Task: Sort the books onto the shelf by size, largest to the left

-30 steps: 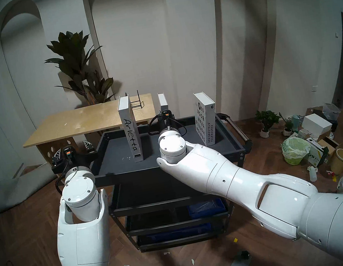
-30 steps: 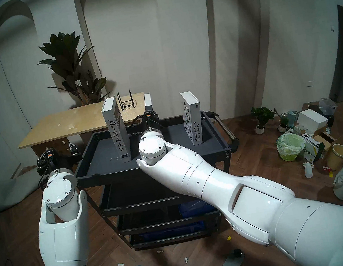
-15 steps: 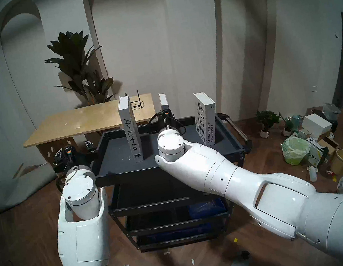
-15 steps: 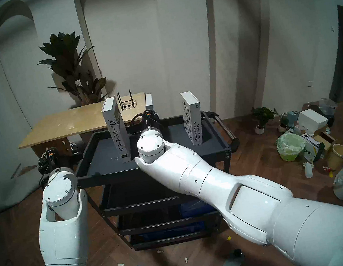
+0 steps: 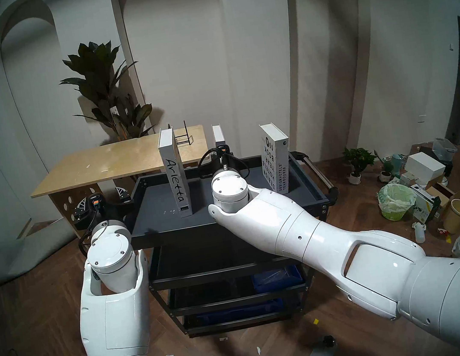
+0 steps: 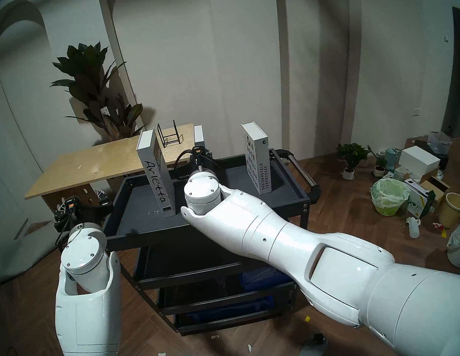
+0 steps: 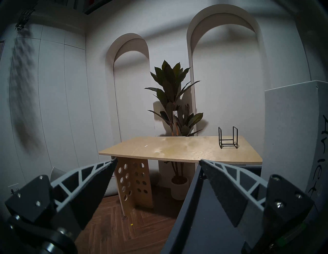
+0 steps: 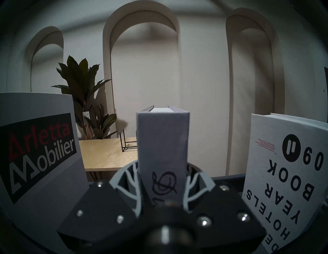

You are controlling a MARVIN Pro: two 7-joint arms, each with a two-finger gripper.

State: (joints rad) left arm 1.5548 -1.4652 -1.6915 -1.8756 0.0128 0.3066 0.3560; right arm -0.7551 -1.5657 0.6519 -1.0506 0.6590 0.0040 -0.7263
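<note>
We find three books standing upright on the dark grey rimmed top tray (image 5: 152, 203) of the black multi-tier metal cart. The tall white hardcover lettered "Arletta" (image 5: 175, 178) stands left of centre. The short, thick white hardcover lettered "Designhotels Yearbook09" (image 5: 276, 162) stands near the tray's right end, well apart from it. Between them, toward the far rim, stands the slim greyish hardcover with a black scrawl on its spine (image 8: 162, 150).

The right gripper (image 8: 162, 193) reaches level over the tray, its jaws closed on the lower spine of the slim greyish book, one finger on each cover. Whether that book's foot rests on the tray we cannot tell, as the wrist hides it.

The left gripper (image 7: 158, 162) hangs just beside the tray's left end, jaws spread wide and holding nothing.

Beyond the cart, the light plywood tabletop (image 5: 95, 167) carries a small black wire rack (image 5: 183, 138); a tall dark-leaved potted plant (image 5: 102, 82) stands behind.
</note>
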